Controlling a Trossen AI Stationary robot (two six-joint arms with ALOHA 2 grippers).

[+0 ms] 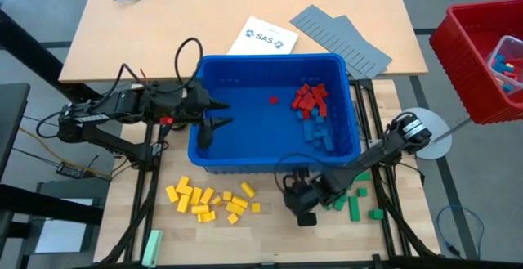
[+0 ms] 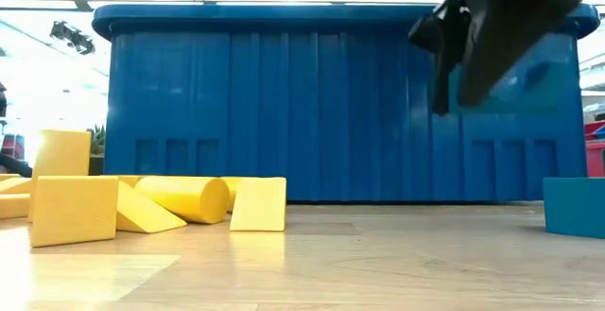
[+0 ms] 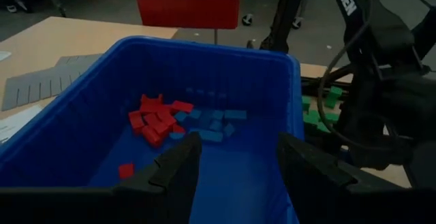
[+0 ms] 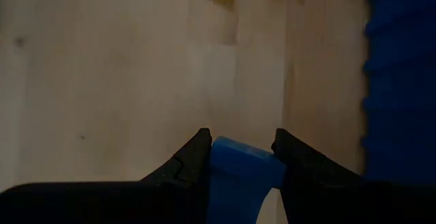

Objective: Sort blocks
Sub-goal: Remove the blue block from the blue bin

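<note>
Currently, left to right: left hand (image 1: pixel 219 114), fingers spread wide and empty, above the blue bin (image 1: pixel 245 159) at its left wall. Yellow blocks (image 1: pixel 211 200) heaped on the counter (image 1: pixel 270 228) in front of the bin. Red blocks (image 1: pixel 310 97) and blue blocks (image 1: pixel 317 132) still in the bin. Right hand (image 4: pixel 238 157) above the counter by the green blocks (image 1: pixel 358 202), pinching one blue block (image 4: pixel 235 166).

Risk: that block sits only between the fingertips; it may slip and land among the green.

Writing: "SAS" on a white sheet (image 1: pixel 262 38).
</note>
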